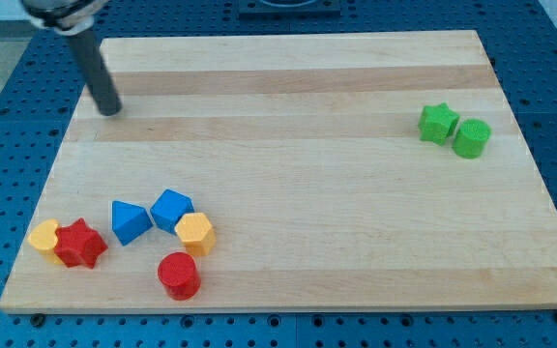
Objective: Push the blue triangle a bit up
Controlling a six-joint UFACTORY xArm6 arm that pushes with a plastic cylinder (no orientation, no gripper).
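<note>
The blue triangle (129,221) lies on the wooden board (298,164) near the view's bottom left. A blue cube (172,209) sits just to its right. My tip (111,110) rests on the board near the view's top left corner, well above the blue triangle and apart from every block. The dark rod rises from it toward the view's top left.
A yellow hexagon (194,234) touches the blue cube's lower right. A red cylinder (178,275) lies below it. A red star (80,244) and a yellow block (44,236) sit left of the triangle. A green star (437,123) and a green cylinder (471,137) stand at the right.
</note>
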